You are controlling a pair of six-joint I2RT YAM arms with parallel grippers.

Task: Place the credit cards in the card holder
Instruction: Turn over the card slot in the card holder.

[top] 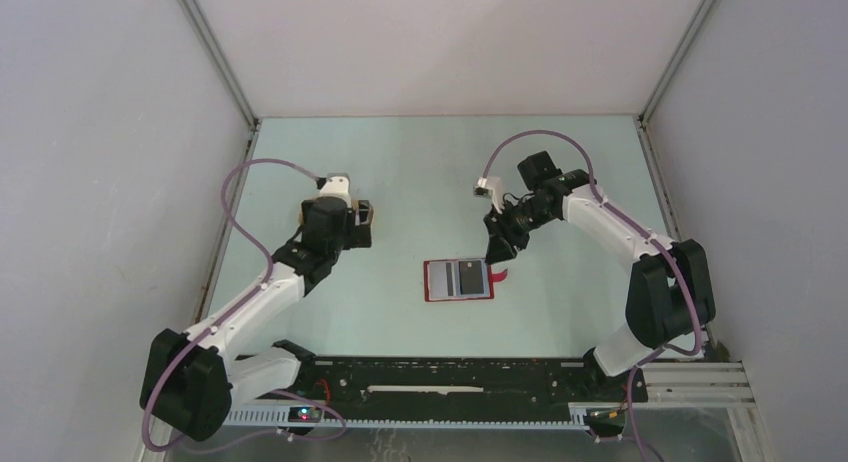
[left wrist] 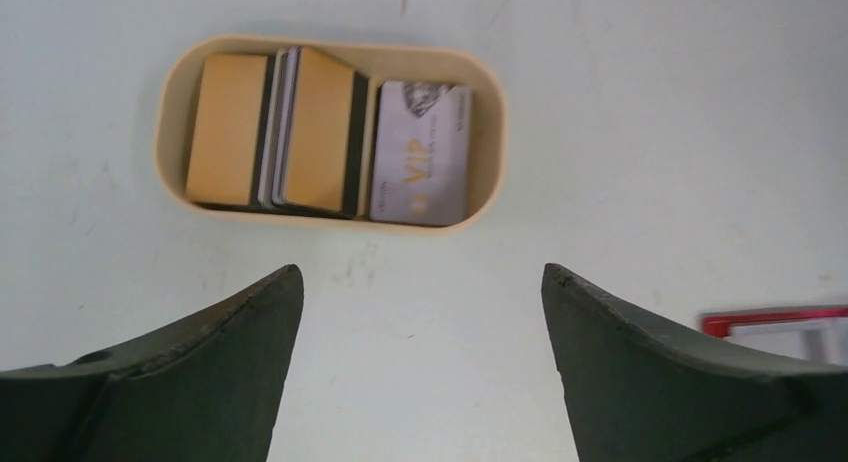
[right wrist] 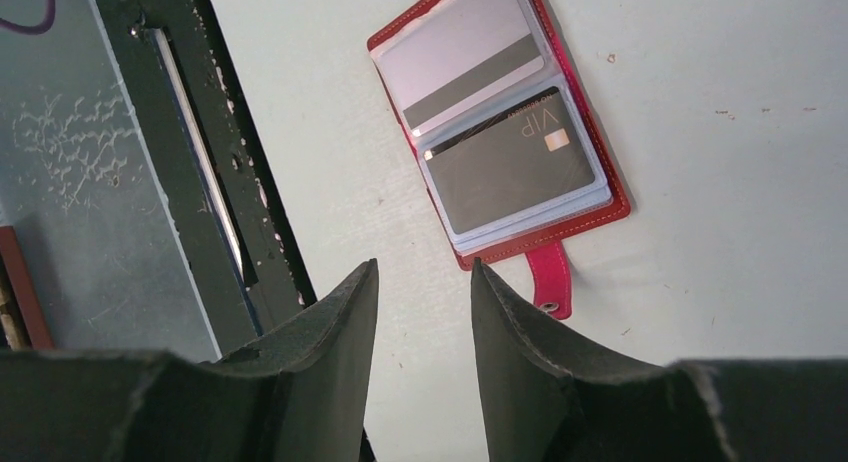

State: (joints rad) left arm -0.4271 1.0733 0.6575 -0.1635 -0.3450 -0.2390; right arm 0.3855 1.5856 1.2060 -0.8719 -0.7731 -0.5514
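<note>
Left gripper [left wrist: 420,272] spread, empty, below the tan tray [left wrist: 495,122] at upper centre; I should pinch the grey VIP card [left wrist: 420,157] by its right edge. Right gripper [right wrist: 424,267] slightly parted, holding nothing.

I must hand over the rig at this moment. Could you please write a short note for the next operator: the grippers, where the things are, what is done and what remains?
Left gripper: wide open, empty, hovering just short of the tan tray.
Right gripper: jaws a little apart, empty, next to the red tab of the card holder.
Card holder: lies flat and open.
Done: a whitish card and a dark card sit in its sleeves.
To do: move the cards in the tray, namely two golden-brown cards, one grey card, and possibly more stacked between them.
</note>
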